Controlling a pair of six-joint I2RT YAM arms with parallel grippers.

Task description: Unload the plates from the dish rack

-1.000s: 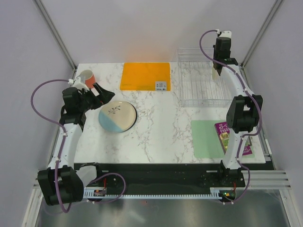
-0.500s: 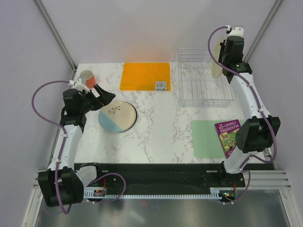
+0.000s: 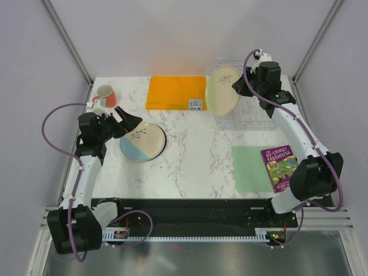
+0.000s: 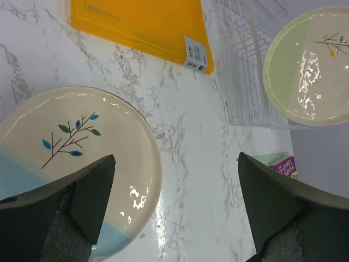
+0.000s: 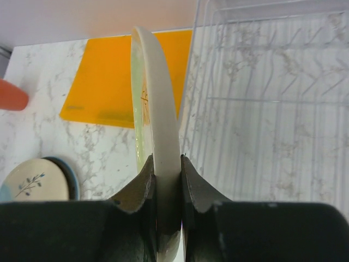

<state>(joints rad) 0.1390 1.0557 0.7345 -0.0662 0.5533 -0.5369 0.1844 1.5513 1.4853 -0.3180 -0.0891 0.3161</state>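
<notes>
Marble-patterned worktop [image 3: 195, 155] carries most of what matters: a blue-and-cream plate [image 3: 142, 141] lies flat on its left side, well apart from the wire dish rack [image 3: 253, 115] at the back right. Between them sits an orange board [image 3: 175, 92], with a mug [image 3: 105, 93] off in the far left corner.

The right end effector [image 3: 238, 86] is clamped on the rim of a cream plate [image 3: 223, 90] with a sprig on it. The plate stands nearly on edge, up in the air over the rack's left side. From the wrist view both fingers [image 5: 143, 188] pinch the rim tight. The left end effector [image 3: 125, 119] hangs with its jaws spread wide just beside the blue-and-cream plate, holding nothing.

So the step in hand looks like carrying this plate out of the rack. I can make out no other plate in the rack, so this may be the last one. Next it needs swinging leftward clear of the wires, tipping flat and lowering onto bare worktop, or onto the other plate, before the grip lets go. With only the rim pinched, it could slip while being tilted.
</notes>
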